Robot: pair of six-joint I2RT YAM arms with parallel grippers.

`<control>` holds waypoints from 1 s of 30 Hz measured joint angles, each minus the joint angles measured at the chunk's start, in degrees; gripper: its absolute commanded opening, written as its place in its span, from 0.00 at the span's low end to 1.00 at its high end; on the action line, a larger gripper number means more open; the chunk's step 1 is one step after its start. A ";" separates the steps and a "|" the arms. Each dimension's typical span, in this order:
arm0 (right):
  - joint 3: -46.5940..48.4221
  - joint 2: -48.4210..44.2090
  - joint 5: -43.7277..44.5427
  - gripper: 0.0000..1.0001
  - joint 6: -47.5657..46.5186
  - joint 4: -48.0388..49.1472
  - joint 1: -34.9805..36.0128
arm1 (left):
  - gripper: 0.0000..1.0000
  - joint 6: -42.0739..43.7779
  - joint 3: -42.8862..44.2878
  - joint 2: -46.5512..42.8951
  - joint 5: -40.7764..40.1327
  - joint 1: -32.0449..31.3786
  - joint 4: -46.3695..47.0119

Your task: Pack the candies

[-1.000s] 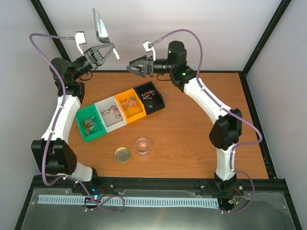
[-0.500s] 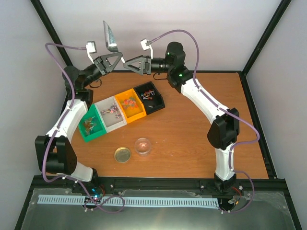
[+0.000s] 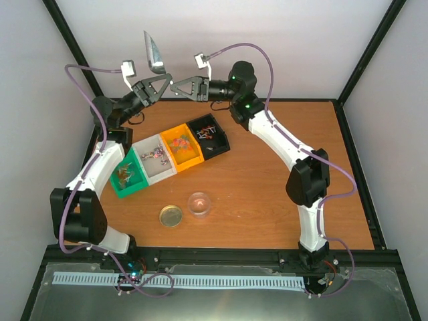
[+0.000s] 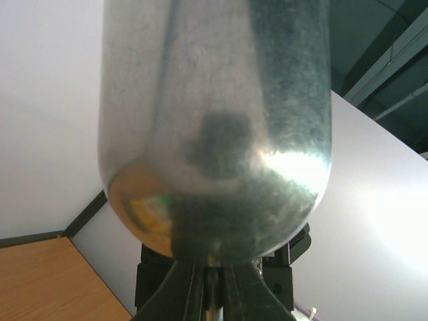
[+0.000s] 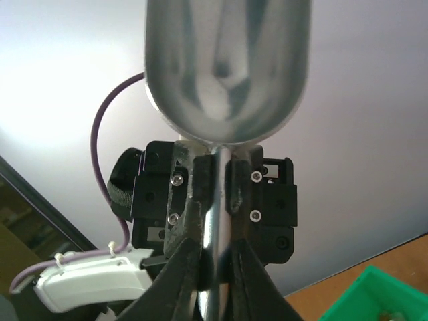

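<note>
The candies (image 3: 179,142) lie as tiny wrapped sweets in four small bins on the table: green (image 3: 114,169), grey (image 3: 162,174), orange (image 3: 192,160) and black (image 3: 221,145). High above the table's back left, a shiny metal scoop (image 3: 154,52) stands bowl up. My left gripper (image 3: 163,79) is shut on its handle, and the scoop's back (image 4: 214,120) fills the left wrist view. My right gripper (image 3: 172,86) meets it from the right. In the right wrist view its fingers (image 5: 189,267) press both sides of the handle (image 5: 215,221), below the empty bowl (image 5: 227,73).
A round gold lid (image 3: 170,216) and a clear round jar (image 3: 199,202) sit on the wooden table in front of the bins. A corner of the green bin (image 5: 374,294) shows low in the right wrist view. Black frame posts stand at the back corners.
The left arm carried the scoop right toward the centre. The right gripper moved left to meet it, and its jaws went from wide open to closed on the handle.
</note>
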 measured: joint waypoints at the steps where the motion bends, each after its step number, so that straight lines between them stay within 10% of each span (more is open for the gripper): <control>1: -0.04 0.02 0.02 0.03 0.24 0.20 -0.04 | 0.01 0.02 -0.11 0.00 -0.11 -0.02 0.20; 3: -0.11 0.02 0.00 0.03 0.72 0.17 -0.09 | 0.17 0.02 -0.17 0.00 -0.13 -0.04 0.31; 6: -0.11 0.02 -0.15 0.03 -0.55 -0.46 -0.26 | 0.78 0.44 -0.17 0.00 0.33 -0.07 0.04; 8: -0.11 -0.13 -0.17 0.03 -3.21 -2.71 -0.70 | 0.90 1.68 -0.17 -0.07 1.40 -0.04 -1.64; 19: -1.44 -7.45 8.02 0.07 -49.81 -46.64 -9.97 | 1.00 43.47 12.00 -1.22 13.29 10.43 -58.95; 30: -13.68 -18.10 20.59 0.03 -89.79 -75.08 -7.39 | 0.90 100.02 48.85 17.33 10.34 13.57 -123.36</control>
